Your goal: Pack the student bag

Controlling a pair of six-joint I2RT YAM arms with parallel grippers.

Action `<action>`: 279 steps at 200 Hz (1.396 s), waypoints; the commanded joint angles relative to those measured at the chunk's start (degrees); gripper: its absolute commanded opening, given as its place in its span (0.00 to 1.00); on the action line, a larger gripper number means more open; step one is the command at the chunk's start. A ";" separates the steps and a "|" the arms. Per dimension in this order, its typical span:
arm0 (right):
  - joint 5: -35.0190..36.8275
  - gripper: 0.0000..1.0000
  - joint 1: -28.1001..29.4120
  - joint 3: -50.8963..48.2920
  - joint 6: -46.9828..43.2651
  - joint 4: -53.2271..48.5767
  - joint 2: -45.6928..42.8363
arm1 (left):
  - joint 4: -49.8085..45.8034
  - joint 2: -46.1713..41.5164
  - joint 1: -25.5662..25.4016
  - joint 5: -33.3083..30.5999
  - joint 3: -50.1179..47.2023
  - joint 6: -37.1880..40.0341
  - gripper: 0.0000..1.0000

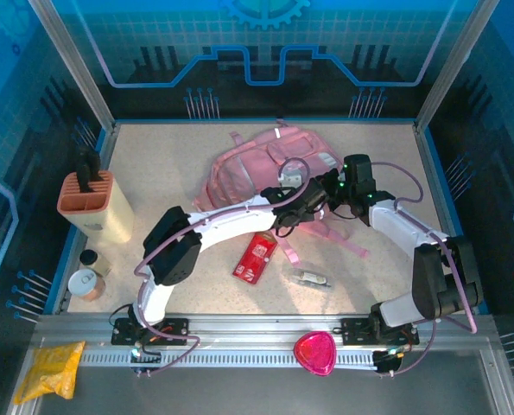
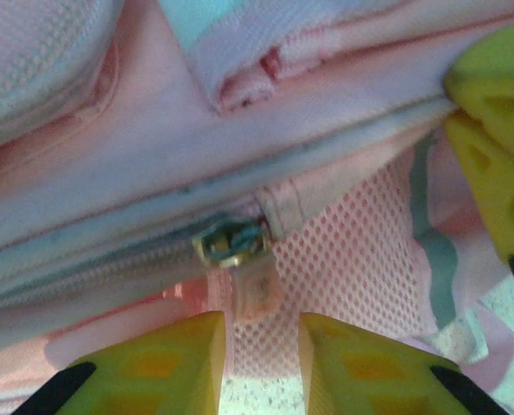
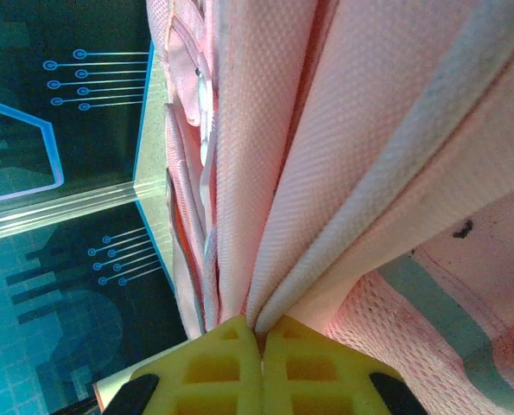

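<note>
The student bag (image 1: 248, 169), a large pink backpack, lies at the back middle of the table. In the left wrist view its zipper slider (image 2: 232, 240) sits on the zip line, and a pink pull tab (image 2: 255, 292) hangs from it over pink mesh. My left gripper (image 2: 261, 327) is open; its yellow fingertips stand apart just below the tab's end, with nothing pinched. My right gripper (image 3: 261, 333) is shut on a fold of the bag's fabric (image 3: 326, 199) and holds it up. In the top view both grippers, left (image 1: 301, 201) and right (image 1: 339, 192), meet at the bag's near right side.
A red packet (image 1: 255, 257) and a small clear item (image 1: 313, 278) lie in front of the bag. A knife block (image 1: 88, 197) and cans (image 1: 88, 281) stand at the left. A pink pouch (image 1: 314, 353) and a yellow pouch (image 1: 49, 367) rest on the near rail.
</note>
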 commanded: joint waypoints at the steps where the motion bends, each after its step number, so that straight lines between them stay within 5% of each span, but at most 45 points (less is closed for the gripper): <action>1: -2.62 0.00 -0.23 0.28 1.22 5.99 -3.59 | -2.64 1.57 1.25 -4.33 3.05 -1.05 0.30; 54: -2.46 0.00 0.66 -2.53 1.51 6.21 -4.46 | -7.25 3.57 1.48 -16.09 7.43 -5.03 0.40; 98: -1.99 0.00 0.49 -2.22 0.38 5.35 -5.00 | -11.47 2.50 1.48 -20.85 7.13 -6.58 0.38; 159: -1.76 0.00 0.52 -2.01 0.36 5.82 -4.46 | -5.38 -4.42 1.48 -18.35 -2.46 -2.21 0.33; 196: -1.62 0.00 0.79 -1.35 0.21 5.68 -4.27 | -1.21 -2.97 1.48 -13.67 -1.62 4.96 0.33; 279: -1.38 0.00 1.10 -1.12 0.09 5.69 -3.84 | -0.52 1.29 1.75 -10.64 2.76 5.54 0.30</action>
